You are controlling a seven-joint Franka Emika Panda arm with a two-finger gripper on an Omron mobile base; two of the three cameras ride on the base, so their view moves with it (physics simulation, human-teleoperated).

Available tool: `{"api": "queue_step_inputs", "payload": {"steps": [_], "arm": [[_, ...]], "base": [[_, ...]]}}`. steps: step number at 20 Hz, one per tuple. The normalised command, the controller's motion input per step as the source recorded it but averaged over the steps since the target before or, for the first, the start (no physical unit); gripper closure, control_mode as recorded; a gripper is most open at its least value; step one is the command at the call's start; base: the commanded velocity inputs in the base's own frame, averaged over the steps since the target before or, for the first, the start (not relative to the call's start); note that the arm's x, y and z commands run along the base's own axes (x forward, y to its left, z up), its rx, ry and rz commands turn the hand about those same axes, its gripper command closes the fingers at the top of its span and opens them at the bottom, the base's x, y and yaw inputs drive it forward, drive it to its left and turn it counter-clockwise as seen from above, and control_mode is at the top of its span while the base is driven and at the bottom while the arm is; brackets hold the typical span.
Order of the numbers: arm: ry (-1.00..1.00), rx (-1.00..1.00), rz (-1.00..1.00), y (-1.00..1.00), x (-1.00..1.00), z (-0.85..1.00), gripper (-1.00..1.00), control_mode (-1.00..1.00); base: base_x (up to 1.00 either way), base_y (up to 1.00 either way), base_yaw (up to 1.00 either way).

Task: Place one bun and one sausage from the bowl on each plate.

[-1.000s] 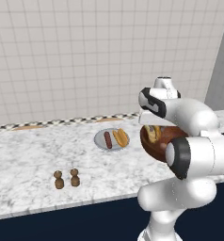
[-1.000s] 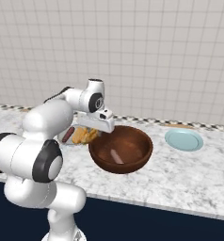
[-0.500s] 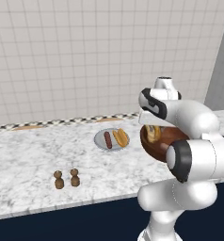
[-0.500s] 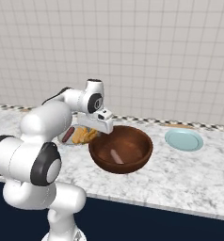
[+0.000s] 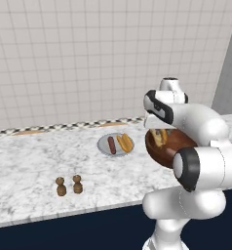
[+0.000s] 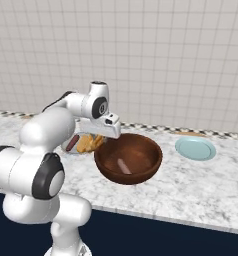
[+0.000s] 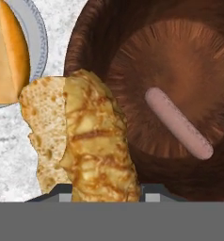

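Observation:
My gripper (image 7: pixel 104 190) is shut on a grilled bun (image 7: pixel 95 141), which hangs over the left rim of the dark wooden bowl (image 7: pixel 180 61). One pink sausage (image 7: pixel 177 122) lies on the bowl's bottom. The grey plate (image 7: pixel 36 37) beside the bowl carries another bun (image 7: pixel 5 52). In the left base view that plate (image 5: pixel 102 146) holds a sausage (image 5: pixel 111 144) and a bun (image 5: pixel 124 142), left of the bowl (image 5: pixel 169 149). In the right base view the held bun (image 6: pixel 91 143) hangs by the bowl (image 6: pixel 128 160), and the pale blue-green plate (image 6: pixel 195 148) lies bare to the right.
Two small brown shakers (image 5: pixel 69 185) stand near the counter's front edge, left of the grey plate. A tiled wall runs behind the marble counter (image 5: pixel 25 161). A grey wall panel (image 5: pixel 230 73) rises at the far right.
The hand with the bun has crept up slightly over the bowl's rim. Nothing else has moved.

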Motion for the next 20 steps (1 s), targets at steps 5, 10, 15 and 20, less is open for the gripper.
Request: {"api": "queue_step_inputs", "payload": {"steps": [5,10,15,20], "arm": [[-0.01,0.00,0.01,0.00,0.00,0.03,1.00,1.00],[0.00,0.00,0.00,0.00,0.00,0.00,1.00,1.00],[0.00,0.00,0.00,0.00,0.00,0.00,1.00,1.00],[0.00,0.00,0.00,0.00,0.00,0.00,1.00,1.00]], "base": [[-0.15,-0.28,0.01],[-0.05,-0.99,0.00],[0.00,-0.90,-0.02],[0.04,-0.59,-0.04]]}}
